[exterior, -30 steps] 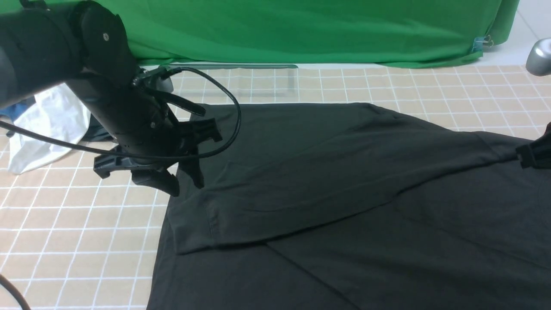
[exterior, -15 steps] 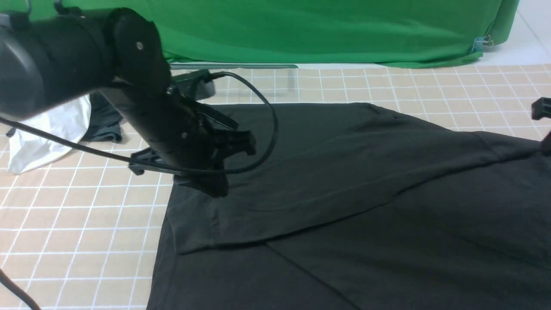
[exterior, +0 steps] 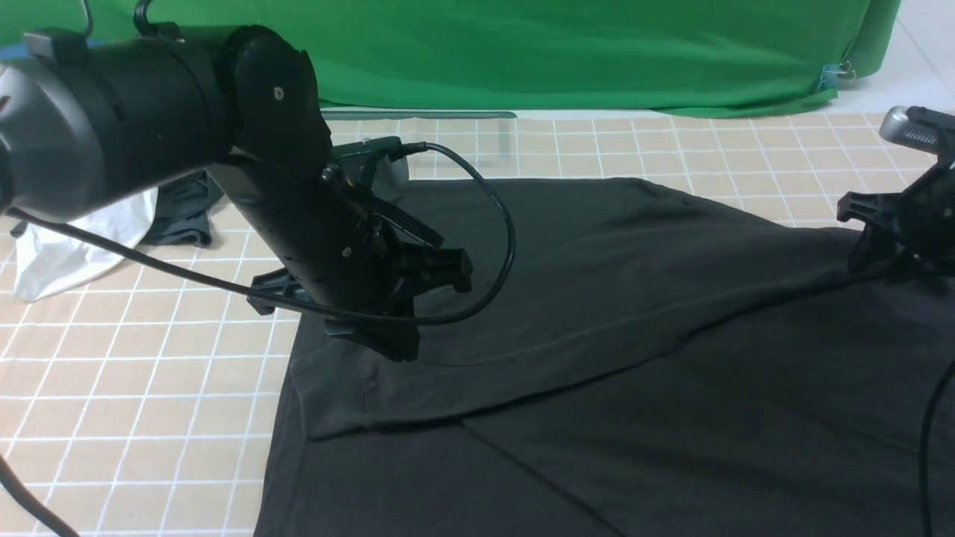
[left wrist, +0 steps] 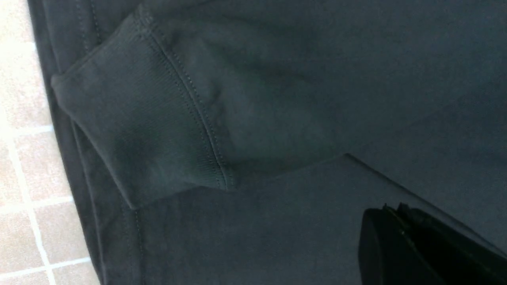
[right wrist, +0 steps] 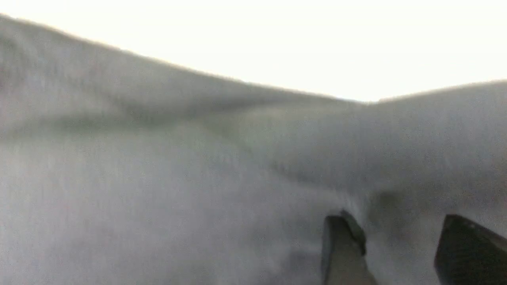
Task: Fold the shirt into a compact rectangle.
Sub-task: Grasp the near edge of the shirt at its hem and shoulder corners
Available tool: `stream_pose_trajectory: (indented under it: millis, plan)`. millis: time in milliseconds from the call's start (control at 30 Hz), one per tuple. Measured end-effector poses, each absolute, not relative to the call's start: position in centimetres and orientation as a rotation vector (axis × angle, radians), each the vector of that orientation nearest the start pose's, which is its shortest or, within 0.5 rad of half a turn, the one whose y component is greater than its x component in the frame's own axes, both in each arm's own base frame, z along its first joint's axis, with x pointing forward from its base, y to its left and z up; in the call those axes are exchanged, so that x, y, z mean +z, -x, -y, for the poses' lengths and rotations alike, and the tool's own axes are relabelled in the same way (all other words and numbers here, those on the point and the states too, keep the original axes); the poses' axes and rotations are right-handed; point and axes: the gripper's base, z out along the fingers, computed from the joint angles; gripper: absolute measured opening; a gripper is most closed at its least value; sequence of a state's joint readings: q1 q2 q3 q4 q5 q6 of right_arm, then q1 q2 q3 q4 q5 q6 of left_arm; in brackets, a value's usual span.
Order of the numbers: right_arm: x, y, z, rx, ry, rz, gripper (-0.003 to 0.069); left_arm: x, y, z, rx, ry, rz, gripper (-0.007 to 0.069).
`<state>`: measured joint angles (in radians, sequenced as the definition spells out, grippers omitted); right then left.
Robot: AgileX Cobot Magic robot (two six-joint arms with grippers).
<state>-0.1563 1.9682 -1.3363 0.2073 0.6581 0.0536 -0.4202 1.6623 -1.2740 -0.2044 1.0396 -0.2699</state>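
Observation:
The black shirt (exterior: pixel 597 298) lies spread on the checked table, one sleeve folded across its body toward the left. The sleeve's ribbed cuff (left wrist: pixel 138 126) lies flat near the shirt's left edge. My left gripper (exterior: pixel 395 347) hangs just over the folded sleeve, its fingers (left wrist: pixel 390 208) pressed together with nothing between them. My right gripper (exterior: pixel 854 235) is at the shirt's far right edge, a little above the cloth. Its fingers stand apart in the right wrist view (right wrist: pixel 396 219), with only blurred shirt fabric (right wrist: pixel 158 178) behind the gap. No print shows on the shirt.
A white garment (exterior: pixel 52 246) and a smaller dark grey garment (exterior: pixel 179 216) lie at the far left. A green backdrop (exterior: pixel 559 52) closes off the back. The left arm's cable (exterior: pixel 507 246) loops over the shirt. Tan checked table (exterior: pixel 134 388) shows left of the shirt.
My left arm has swung right over the folded sleeve and its jaws have shut. My right gripper has come down toward the shirt, opened, and come further into view.

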Motion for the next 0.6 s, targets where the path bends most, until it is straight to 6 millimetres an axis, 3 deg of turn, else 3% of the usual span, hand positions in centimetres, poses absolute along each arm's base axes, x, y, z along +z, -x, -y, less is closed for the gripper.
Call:
stream_pose_trajectory:
  millis: [300,400,467,600]
  plan:
    - [15.9,-41.7,5.4,0.195,-0.512,-2.692,0.0428,26.0,-29.6,14.9,-0.37,-0.115,-2.962,0.0013]
    - [16.0,-41.9,5.5,0.182,-0.468,-2.681,0.0322,26.0,-29.7,14.9,-0.369,-0.114,-2.957,0.0013]
    - [16.1,-41.9,5.5,0.172,-0.428,-2.681,0.0134,26.0,-29.7,14.9,-0.372,-0.114,-2.951,0.0013]
    - [16.1,-42.0,5.5,0.159,-0.375,-2.683,0.0044,26.0,-29.7,14.9,-0.371,-0.115,-2.948,0.0013]
